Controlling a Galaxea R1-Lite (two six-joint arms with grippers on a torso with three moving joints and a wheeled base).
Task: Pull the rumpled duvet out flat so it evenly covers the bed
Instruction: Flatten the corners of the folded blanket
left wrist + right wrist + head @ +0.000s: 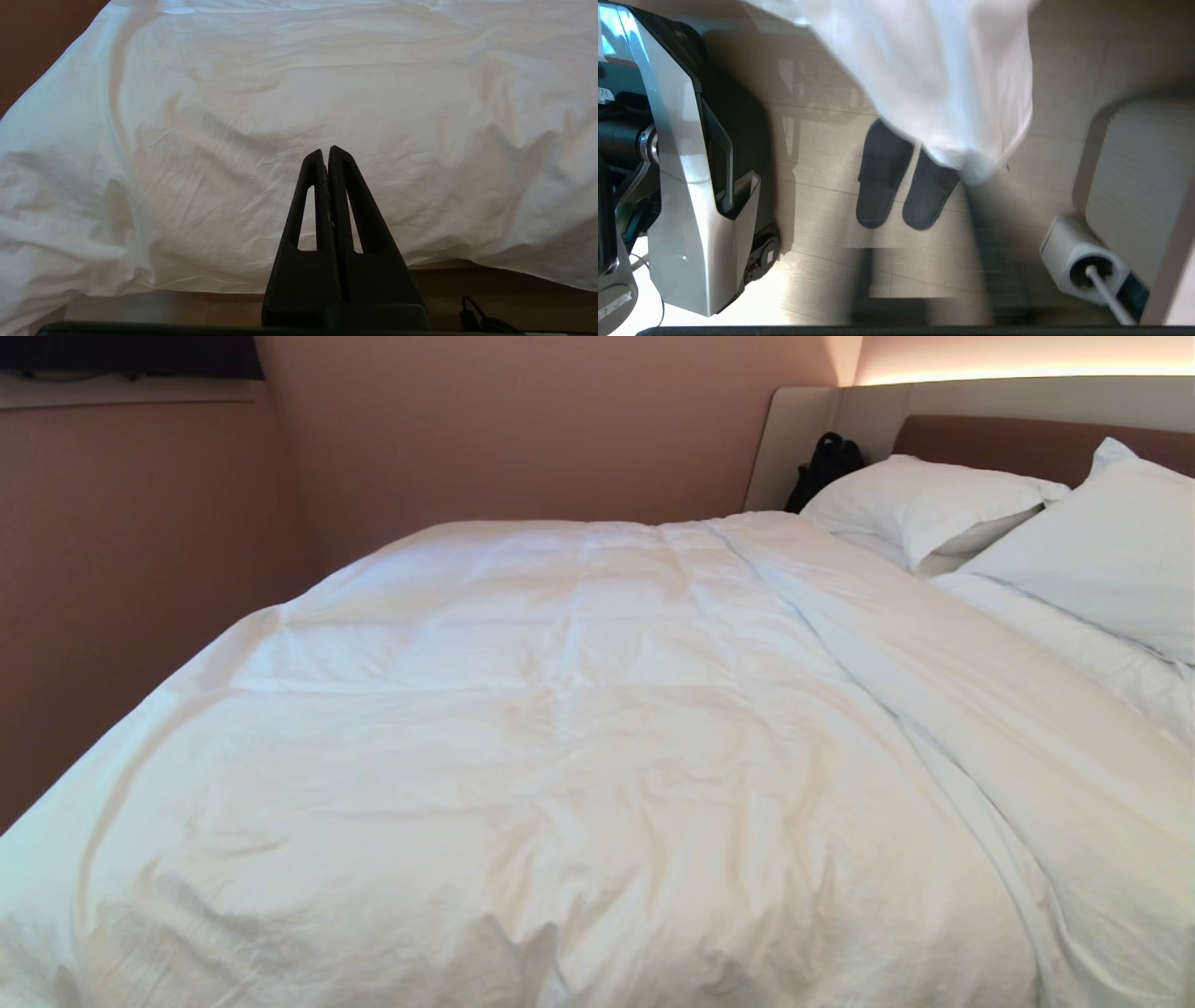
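Two plump white pillows (934,504) lean against the brown and beige padded headboard (1018,434) at the far right of the bed (803,439), and below them the white duvet (579,728) covers nearly the whole mattress. It lies mostly flat, with quilted squares showing and soft creases on the near side — one long raised fold runs diagonally from the pillows down toward the right edge. A black bag (826,462) sits in the corner beside the headboard.

Neither arm shows in the head view. In the left wrist view the left gripper (326,151) points toward the duvet's hanging near side edge, apart from the cloth, its two black fingers pressed together with nothing between them. A strip of wooden floor (490,284) shows under the hem.

The right wrist view looks down at the floor: a drooping corner of the white duvet hangs over a pair of dark slippers (901,182), beside the robot's silver and black base (691,186) and a white round device with a cord (1083,266). The right gripper's fingers show as dark blurs, apart, one reaching the duvet's corner, but I cannot tell whether they hold the cloth. A few letters on a label on the base are too small to read.
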